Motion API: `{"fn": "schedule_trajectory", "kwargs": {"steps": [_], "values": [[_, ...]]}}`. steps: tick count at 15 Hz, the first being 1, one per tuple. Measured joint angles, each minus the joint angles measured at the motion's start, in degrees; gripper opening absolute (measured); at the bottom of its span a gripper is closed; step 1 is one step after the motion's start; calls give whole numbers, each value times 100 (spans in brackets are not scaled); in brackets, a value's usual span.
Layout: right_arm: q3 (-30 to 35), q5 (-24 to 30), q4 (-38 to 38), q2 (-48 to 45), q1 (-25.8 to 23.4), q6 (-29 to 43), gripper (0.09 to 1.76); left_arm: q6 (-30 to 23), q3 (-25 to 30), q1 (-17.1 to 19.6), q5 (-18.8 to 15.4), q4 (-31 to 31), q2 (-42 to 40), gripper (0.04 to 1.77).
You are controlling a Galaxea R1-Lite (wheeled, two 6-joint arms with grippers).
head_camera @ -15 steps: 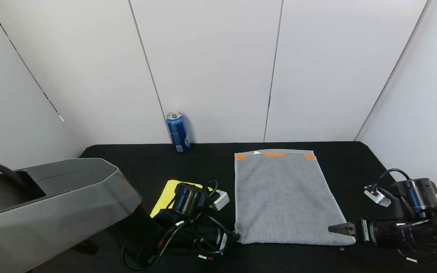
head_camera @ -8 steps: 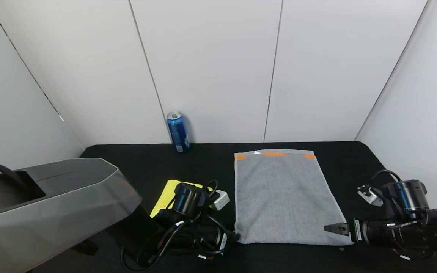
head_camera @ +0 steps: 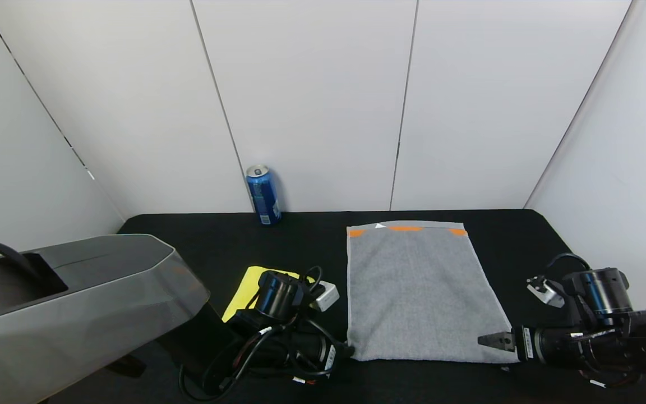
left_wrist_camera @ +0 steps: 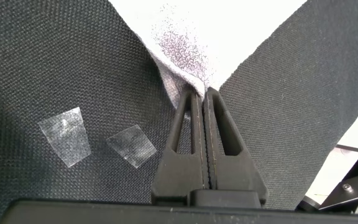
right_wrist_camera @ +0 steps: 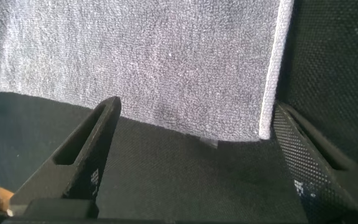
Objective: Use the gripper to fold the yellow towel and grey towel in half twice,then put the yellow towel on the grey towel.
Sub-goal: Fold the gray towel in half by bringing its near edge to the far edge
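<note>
White panelled walls [head_camera: 312, 101] with dark seams, black cloth-covered table [head_camera: 300, 235], even light

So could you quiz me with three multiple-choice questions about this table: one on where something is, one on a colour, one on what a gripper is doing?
1. Where does the blue can stand?
A. at the back of the table, by the wall
B. on the grey towel
C. beside the right gripper

2. What colour are the marks at the far end of the grey towel?
A. green
B. orange
C. purple

3. How is the left gripper?
A. wide open above the can
B. shut on a corner of the grey towel
C. holding the yellow towel

Answers: 1 A, it stands against the white panels. 2 B, orange patches line that hem. 3 B, its fingers meet on grey cloth.
</note>
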Motion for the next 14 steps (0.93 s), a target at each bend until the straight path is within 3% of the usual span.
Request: {"fn": "schedule_trajectory", "kwargs": {"steps": [12, 14], "values": [[140, 333, -16, -140, 72, -22, 171, 1, 9, 5, 0, 0, 4, 10], [149, 328, -18, -146, 66, -24, 134, 1, 9, 7, 0, 0, 4, 10]]}}
